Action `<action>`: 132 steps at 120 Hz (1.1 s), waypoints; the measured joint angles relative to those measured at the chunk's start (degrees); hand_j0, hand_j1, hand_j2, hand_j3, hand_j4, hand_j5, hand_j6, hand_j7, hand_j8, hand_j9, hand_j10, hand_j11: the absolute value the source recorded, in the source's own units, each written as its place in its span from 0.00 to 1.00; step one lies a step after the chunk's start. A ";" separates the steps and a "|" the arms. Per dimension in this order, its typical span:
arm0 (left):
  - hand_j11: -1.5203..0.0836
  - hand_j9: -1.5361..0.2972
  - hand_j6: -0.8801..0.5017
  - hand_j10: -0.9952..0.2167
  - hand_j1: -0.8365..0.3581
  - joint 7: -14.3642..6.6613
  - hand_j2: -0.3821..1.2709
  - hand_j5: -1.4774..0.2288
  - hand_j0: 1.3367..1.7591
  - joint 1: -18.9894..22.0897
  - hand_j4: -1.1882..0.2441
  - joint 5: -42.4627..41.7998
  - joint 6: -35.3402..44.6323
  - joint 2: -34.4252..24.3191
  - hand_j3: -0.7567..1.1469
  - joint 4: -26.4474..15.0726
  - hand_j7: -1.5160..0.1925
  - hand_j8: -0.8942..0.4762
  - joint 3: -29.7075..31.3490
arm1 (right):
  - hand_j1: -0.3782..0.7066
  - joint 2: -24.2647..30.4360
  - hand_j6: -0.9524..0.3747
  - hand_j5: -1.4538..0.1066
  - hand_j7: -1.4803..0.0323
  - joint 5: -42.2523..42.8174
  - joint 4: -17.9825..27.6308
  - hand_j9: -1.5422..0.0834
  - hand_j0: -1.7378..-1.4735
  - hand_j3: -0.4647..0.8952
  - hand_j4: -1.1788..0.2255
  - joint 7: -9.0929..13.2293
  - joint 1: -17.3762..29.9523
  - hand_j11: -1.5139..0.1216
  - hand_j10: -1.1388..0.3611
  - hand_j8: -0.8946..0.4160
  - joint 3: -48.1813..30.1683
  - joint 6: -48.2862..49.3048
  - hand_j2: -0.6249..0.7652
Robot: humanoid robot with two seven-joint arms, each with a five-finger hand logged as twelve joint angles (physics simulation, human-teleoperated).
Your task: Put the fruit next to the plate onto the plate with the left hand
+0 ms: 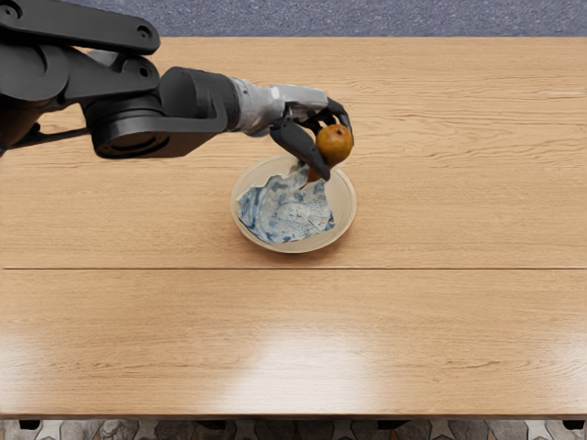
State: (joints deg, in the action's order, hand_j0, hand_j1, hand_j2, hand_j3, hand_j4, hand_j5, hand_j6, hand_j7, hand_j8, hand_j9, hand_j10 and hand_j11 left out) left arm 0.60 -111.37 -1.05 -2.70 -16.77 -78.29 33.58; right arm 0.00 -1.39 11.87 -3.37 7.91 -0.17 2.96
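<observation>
While the left hand (310, 128) has its fingers (298, 145) curled around the fruit (335, 143) and holds it off the bench (293, 348), above the far rim of the plate (292, 247), the carrying step looks to me nearly done and the setting-down comes next. That move calls for lowering the fruit toward the plate's middle (it hangs near the edge now, and seems round enough to roll) and only then loosening the fingers. By count: one fruit, one plate with a blue-and-white pattern, one arm in view, and one wooden bench beneath them all.
</observation>
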 joint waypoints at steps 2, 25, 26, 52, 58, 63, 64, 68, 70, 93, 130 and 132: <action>0.18 0.17 0.46 0.15 0.25 -0.06 0.48 0.16 0.71 0.01 0.62 0.00 0.01 -0.05 0.40 0.06 0.18 0.41 -0.17 | 0.04 0.00 0.71 0.93 0.97 0.00 0.00 0.94 0.30 0.34 0.83 -0.01 0.00 0.92 0.75 0.68 0.00 0.00 0.45; 0.18 0.18 0.45 0.14 0.25 -0.47 0.48 0.16 0.70 1.19 0.60 0.07 0.38 -0.18 0.40 1.41 0.18 0.41 -0.63 | 0.04 0.00 0.71 0.93 0.97 0.01 0.00 0.94 0.30 0.34 0.83 -0.01 0.00 0.92 0.75 0.68 0.00 0.00 0.45; 0.18 0.18 0.45 0.14 0.25 -0.48 0.48 0.17 0.70 1.37 0.60 0.08 0.40 -0.18 0.40 1.49 0.18 0.41 -0.61 | 0.04 0.00 0.71 0.93 0.97 0.00 0.00 0.94 0.30 0.34 0.83 -0.01 0.00 0.92 0.75 0.68 0.00 0.00 0.45; 0.18 0.18 0.44 0.14 0.28 -0.19 0.44 0.17 0.70 3.62 0.60 -0.34 0.56 -0.63 0.40 2.17 0.18 0.40 2.57 | 0.04 0.00 0.71 0.93 0.97 0.01 0.00 0.94 0.30 0.34 0.83 0.02 0.00 0.92 0.75 0.68 0.00 -0.02 0.45; 0.19 0.18 0.43 0.14 0.29 -0.13 0.43 0.17 0.71 3.70 0.59 -0.40 0.57 -0.63 0.40 2.21 0.19 0.39 3.07 | 0.04 0.00 0.71 0.93 0.97 0.00 0.00 0.94 0.30 0.34 0.83 0.02 0.00 0.92 0.75 0.68 0.00 -0.02 0.45; 0.19 0.18 0.43 0.14 0.30 -0.10 0.42 0.18 0.71 3.86 0.58 -0.41 0.58 -0.63 0.40 2.23 0.19 0.39 3.35 | 0.04 0.00 0.71 0.93 0.97 0.02 0.00 0.94 0.30 0.34 0.83 0.01 0.00 0.92 0.75 0.68 0.00 -0.02 0.45; 0.19 0.18 0.43 0.14 0.30 -0.10 0.42 0.18 0.71 3.87 0.58 -0.41 0.58 -0.63 0.40 2.23 0.19 0.39 3.39 | 0.04 0.00 0.71 0.93 0.97 0.03 0.00 0.94 0.30 0.34 0.83 0.01 0.00 0.92 0.75 0.68 0.00 -0.02 0.45; 0.19 0.18 0.42 0.14 0.31 -0.09 0.42 0.18 0.71 3.94 0.57 -0.41 0.58 -0.56 0.40 2.24 0.19 0.38 3.52 | 0.04 0.00 0.71 0.93 0.97 0.02 0.00 0.94 0.30 0.34 0.83 0.02 0.00 0.92 0.75 0.68 0.00 -0.01 0.45; 0.19 0.18 0.42 0.14 0.31 -0.09 0.41 0.18 0.71 3.96 0.57 -0.39 0.56 -0.51 0.40 2.25 0.19 0.38 3.57 | 0.04 0.00 0.71 0.93 0.97 0.01 0.00 0.94 0.30 0.34 0.83 0.01 0.00 0.92 0.75 0.68 0.00 -0.01 0.45; 0.56 0.50 0.48 0.46 0.62 0.14 0.32 0.51 0.74 4.36 0.66 -0.46 0.72 -1.39 0.40 2.26 0.53 0.47 3.65 | 0.04 0.00 0.71 0.93 0.97 -0.01 0.00 0.94 0.30 0.34 0.83 0.02 0.00 0.92 0.75 0.68 0.00 0.00 0.45; 0.86 0.76 0.60 0.74 0.90 0.05 0.25 0.78 0.76 5.07 0.79 -0.87 -7.67 -18.64 0.40 0.47 0.80 0.61 3.01 | 0.04 0.00 0.71 0.92 0.97 -0.02 0.00 0.94 0.30 0.34 0.83 0.00 0.00 0.92 0.75 0.68 0.00 0.00 0.45; 0.86 0.76 0.60 0.74 0.91 -0.02 0.25 0.79 0.76 6.37 0.79 -0.89 -10.64 -21.51 0.40 0.20 0.81 0.61 2.78 | 0.04 0.00 0.71 0.92 0.97 0.00 0.00 0.94 0.30 0.34 0.83 -0.01 0.00 0.92 0.75 0.68 0.00 0.00 0.45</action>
State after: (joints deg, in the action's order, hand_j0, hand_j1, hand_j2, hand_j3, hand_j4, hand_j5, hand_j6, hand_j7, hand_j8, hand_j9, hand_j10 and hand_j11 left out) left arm 0.58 -104.99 -1.94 -13.34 -38.28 -78.08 36.35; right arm 0.00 -1.39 11.87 -3.38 7.91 -0.17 2.97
